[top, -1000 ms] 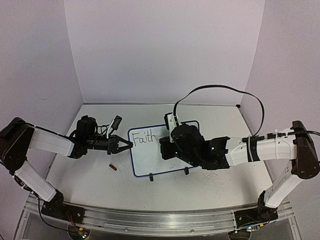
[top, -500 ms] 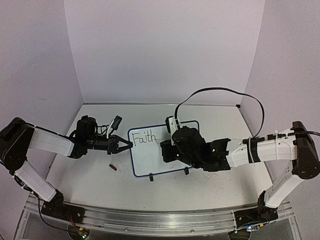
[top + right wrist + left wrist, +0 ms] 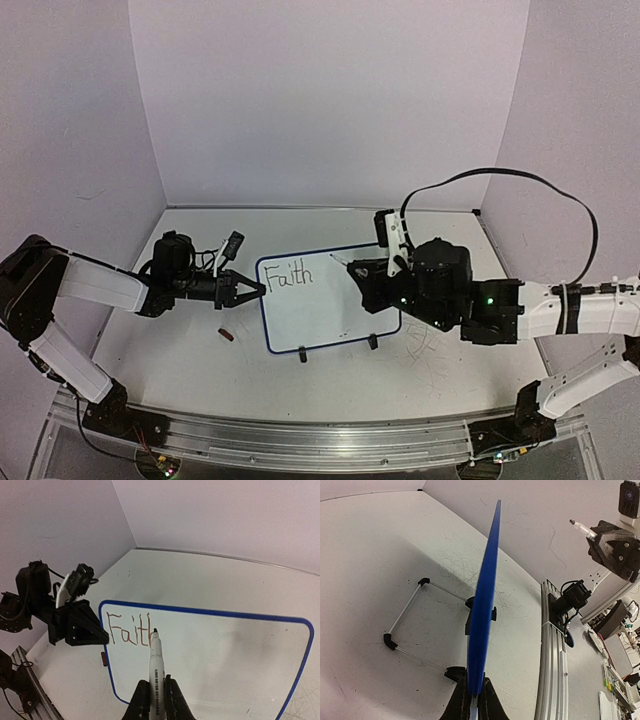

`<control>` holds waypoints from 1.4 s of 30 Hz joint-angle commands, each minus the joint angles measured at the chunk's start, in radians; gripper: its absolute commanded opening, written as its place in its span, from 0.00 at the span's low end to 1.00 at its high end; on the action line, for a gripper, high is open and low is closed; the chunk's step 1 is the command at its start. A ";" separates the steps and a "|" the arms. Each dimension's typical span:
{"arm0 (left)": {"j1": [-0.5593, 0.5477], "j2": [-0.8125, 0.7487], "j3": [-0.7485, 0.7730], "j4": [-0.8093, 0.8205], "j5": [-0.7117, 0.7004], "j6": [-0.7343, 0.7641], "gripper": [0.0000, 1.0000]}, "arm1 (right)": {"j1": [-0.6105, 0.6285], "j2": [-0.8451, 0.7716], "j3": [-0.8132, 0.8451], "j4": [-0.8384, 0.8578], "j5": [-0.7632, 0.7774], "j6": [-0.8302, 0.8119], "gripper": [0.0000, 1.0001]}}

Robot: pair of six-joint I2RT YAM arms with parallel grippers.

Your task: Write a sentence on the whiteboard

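whiteboard stands propped near mid table, tilted back on a thin wire stand w/ two black feet at its lower edge. blue rim, rounded corners. seen from the left wrist cam the board is edge-on, just a blue strip.

left gripper reaches in from the left, fingers clenched on the board's left rim, about mid height. in its own cam the l. gripper pinches the blue edge betw both fingers, contact plain.

sentence: only "faith" shows, top left corner of the board, thin dark strokes. rest of the white face is bare apart from a couple of tiny specks low down. from the right wrist cam the word sits just inside the rim, upper left of the board.

right gripper hangs over the board's upper right part, fingers clamped on a marker, white barrel, dark tip pointing left toward the word. in its own cam the r. gripper holds the marker low on the barrel, tip lined up w/ the end of the "h". left wrist cam shows the pen well off the board face, so no contact.

small red item lies on the table just left of the board's lower left corner, below the l. gripper; can't tell what it is.
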 commanded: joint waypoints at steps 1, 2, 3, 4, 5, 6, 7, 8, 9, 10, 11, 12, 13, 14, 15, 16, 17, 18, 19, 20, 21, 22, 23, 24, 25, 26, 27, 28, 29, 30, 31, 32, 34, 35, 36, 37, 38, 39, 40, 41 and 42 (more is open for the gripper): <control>-0.007 -0.027 0.032 -0.020 0.007 0.015 0.00 | -0.005 -0.008 -0.026 0.025 -0.015 -0.036 0.00; -0.007 -0.031 0.032 -0.020 0.004 0.017 0.00 | -0.005 -0.011 -0.030 0.025 0.000 -0.028 0.00; -0.007 -0.033 0.032 -0.020 0.002 0.018 0.00 | -0.004 -0.013 -0.034 0.025 0.024 -0.024 0.00; -0.007 -0.033 0.033 -0.022 0.001 0.018 0.00 | -0.005 -0.015 -0.037 0.025 0.038 -0.026 0.00; -0.007 -0.033 0.035 -0.022 0.002 0.018 0.00 | -0.004 -0.015 -0.038 0.025 0.044 -0.031 0.00; -0.007 -0.032 0.037 -0.023 0.006 0.016 0.00 | -0.005 -0.013 -0.036 0.022 0.043 -0.036 0.00; -0.007 -0.031 0.039 -0.023 0.008 0.015 0.00 | -0.005 -0.010 -0.030 0.016 0.042 -0.038 0.00; -0.007 -0.030 0.040 -0.023 0.009 0.014 0.00 | -0.005 -0.005 -0.023 0.006 0.041 -0.038 0.00; -0.007 -0.030 0.040 -0.023 0.009 0.015 0.00 | -0.005 0.005 -0.014 -0.010 0.039 -0.034 0.00; -0.007 -0.029 0.040 -0.025 0.008 0.016 0.00 | -0.005 0.016 -0.005 -0.026 0.037 -0.026 0.00; -0.007 -0.027 0.040 -0.024 0.007 0.016 0.00 | -0.004 0.026 0.004 -0.038 0.036 -0.025 0.00; -0.007 -0.025 0.040 -0.025 0.006 0.016 0.00 | -0.005 0.033 0.008 -0.046 0.042 -0.019 0.00; -0.008 -0.023 0.040 -0.026 0.006 0.016 0.00 | -0.005 0.036 0.008 -0.051 0.050 -0.012 0.00; -0.009 -0.023 0.040 -0.026 0.005 0.015 0.00 | -0.005 0.033 0.005 -0.052 0.058 -0.003 0.00; -0.009 -0.023 0.040 -0.026 0.005 0.014 0.00 | -0.005 0.023 -0.003 -0.046 0.066 0.008 0.00; -0.009 -0.022 0.040 -0.026 0.002 0.014 0.00 | -0.006 0.006 -0.021 -0.027 0.077 0.015 0.00; -0.009 -0.021 0.040 -0.026 0.001 0.014 0.00 | -0.006 -0.020 -0.046 0.005 0.084 0.020 0.00; -0.009 -0.019 0.040 -0.027 0.000 0.012 0.00 | -0.013 -0.041 -0.068 0.039 0.078 0.024 0.00; -0.010 -0.017 0.042 -0.027 -0.001 0.011 0.00 | -0.023 -0.066 -0.095 0.063 0.064 0.028 0.00; -0.011 -0.014 0.044 -0.027 -0.002 0.009 0.00 | -0.044 -0.081 -0.110 0.076 0.033 0.035 0.00; -0.012 -0.011 0.046 -0.027 -0.002 0.008 0.00 | -0.066 -0.089 -0.120 0.080 -0.003 0.042 0.00; -0.013 -0.007 0.047 -0.027 -0.003 0.007 0.00 | -0.091 -0.095 -0.125 0.083 -0.053 0.046 0.00; -0.015 -0.004 0.049 -0.027 -0.004 0.007 0.00 | -0.108 -0.100 -0.133 0.085 -0.082 0.046 0.00; -0.015 -0.002 0.051 -0.028 -0.005 0.007 0.00 | -0.118 -0.105 -0.138 0.088 -0.102 0.039 0.00; -0.016 0.000 0.053 -0.029 -0.007 0.007 0.00 | -0.122 -0.108 -0.140 0.090 -0.106 0.025 0.00; -0.016 0.001 0.053 -0.029 -0.010 0.008 0.00 | -0.124 -0.113 -0.143 0.093 -0.106 0.011 0.00; -0.017 0.003 0.054 -0.029 -0.013 0.010 0.00 | -0.124 -0.116 -0.145 0.097 -0.103 -0.005 0.00; -0.017 0.004 0.055 -0.030 -0.015 0.011 0.00 | -0.124 -0.115 -0.144 0.099 -0.095 -0.020 0.00; -0.017 0.005 0.055 -0.031 -0.018 0.012 0.00 | -0.123 -0.110 -0.140 0.100 -0.087 -0.034 0.00; -0.016 0.006 0.054 -0.032 -0.020 0.014 0.00 | -0.123 -0.099 -0.131 0.093 -0.079 -0.047 0.00; -0.016 0.009 0.053 -0.032 -0.022 0.015 0.00 | -0.123 -0.084 -0.117 0.081 -0.075 -0.060 0.00; -0.017 0.011 0.053 -0.033 -0.023 0.015 0.00 | -0.123 -0.068 -0.101 0.066 -0.073 -0.069 0.00; -0.017 0.014 0.051 -0.034 -0.025 0.014 0.00 | -0.124 -0.036 -0.072 0.041 -0.082 -0.089 0.00; -0.017 0.012 0.048 -0.035 -0.026 0.014 0.00 | -0.123 -0.027 -0.065 0.038 -0.090 -0.099 0.00; -0.017 0.009 0.046 -0.035 -0.029 0.015 0.00 | -0.123 -0.020 -0.058 0.037 -0.100 -0.109 0.00; -0.017 0.005 0.044 -0.036 -0.033 0.017 0.00 | -0.124 -0.012 -0.051 0.036 -0.106 -0.116 0.00; -0.017 0.002 0.043 -0.038 -0.037 0.018 0.00 | -0.123 -0.003 -0.043 0.033 -0.112 -0.123 0.00; -0.017 0.000 0.044 -0.039 -0.037 0.019 0.00 | -0.121 0.009 -0.031 0.025 -0.122 -0.129 0.00; -0.016 -0.001 0.045 -0.043 -0.038 0.020 0.00 | -0.119 0.018 -0.022 0.019 -0.128 -0.133 0.00; -0.016 -0.001 0.046 -0.045 -0.038 0.022 0.00 | -0.115 0.027 -0.014 0.013 -0.133 -0.137 0.00; -0.016 0.000 0.048 -0.047 -0.039 0.022 0.00 | -0.108 0.038 -0.006 0.008 -0.136 -0.141 0.00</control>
